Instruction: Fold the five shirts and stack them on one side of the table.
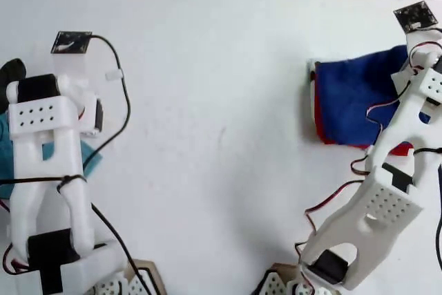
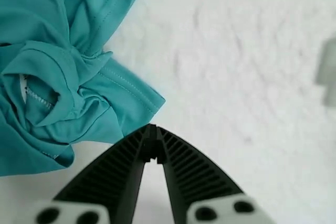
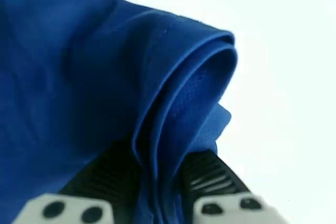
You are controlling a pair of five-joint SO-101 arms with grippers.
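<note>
We judge stacking: right fingers [image 3: 210, 174] pinch folded blue fabric shirt [image 3: 79, 66]; left fingers [image 2: 184, 166] closed, empty; crumpled teal shirt [image 2: 58, 77] next

The high camera looks straight down on the table [image 1: 207, 101] from above, taking in most of its top. The left wrist camera faces down past its claw [image 2: 152, 142], close to the teal shirt [image 2: 58, 72] that the high view shows at the table's left edge. The right wrist camera sits very close on the blue shirt [image 3: 79, 66] at the table's right edge.
</note>
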